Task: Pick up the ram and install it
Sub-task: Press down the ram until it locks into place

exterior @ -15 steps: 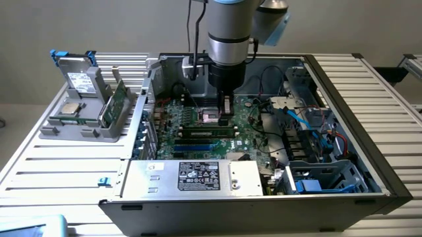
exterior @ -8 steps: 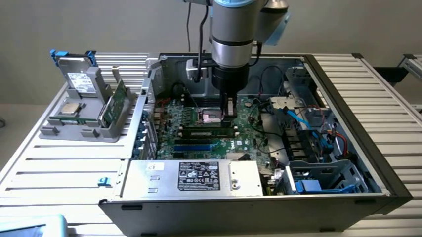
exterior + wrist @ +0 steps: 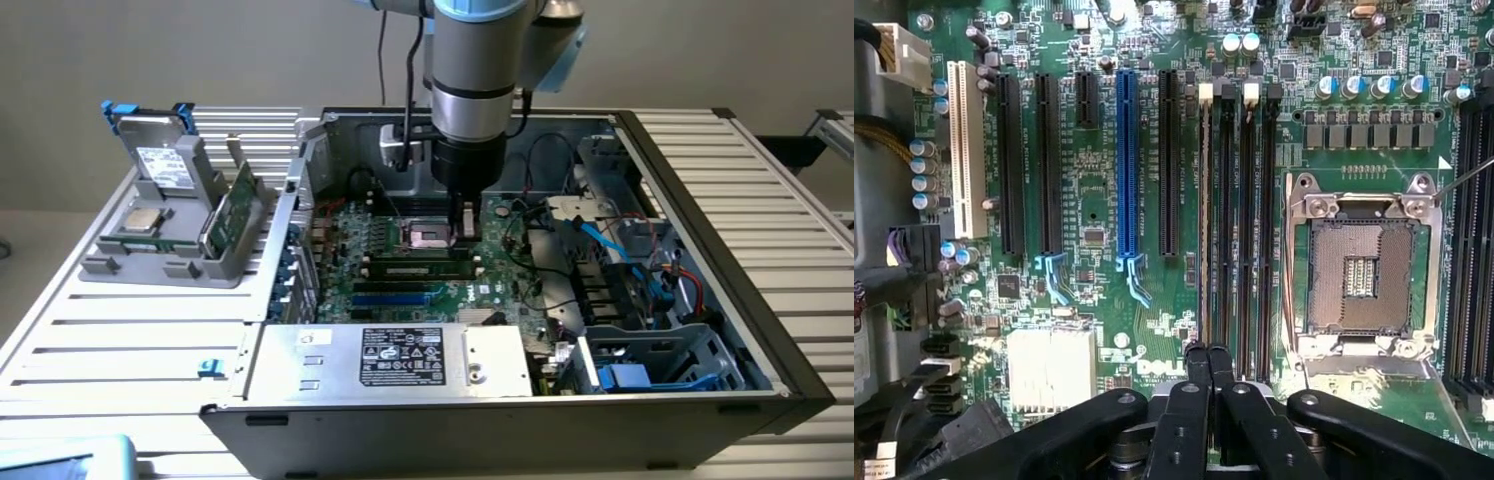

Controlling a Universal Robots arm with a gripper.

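Note:
My gripper (image 3: 467, 232) hangs low inside the open computer case, over the green motherboard (image 3: 387, 292) and just beside the CPU socket (image 3: 434, 238). Its fingers are shut, with nothing between them. The ram (image 3: 416, 265) is a long narrow green stick standing on edge in a memory slot in front of the socket. My fingertips are above its end on the exterior view's right. In the wrist view the shut gripper (image 3: 1211, 362) lines up with the ram (image 3: 1205, 220), seen edge-on as a thin pale line in one of the black slots. I cannot tell whether they touch.
A grey power supply (image 3: 387, 355) with a label fills the case's front. Blue and red cables (image 3: 607, 240) and a drive cage (image 3: 667, 370) crowd the exterior view's right. Outside, at the left, a grey rack (image 3: 167, 262) holds a drive (image 3: 167, 170) and a green board (image 3: 230, 215).

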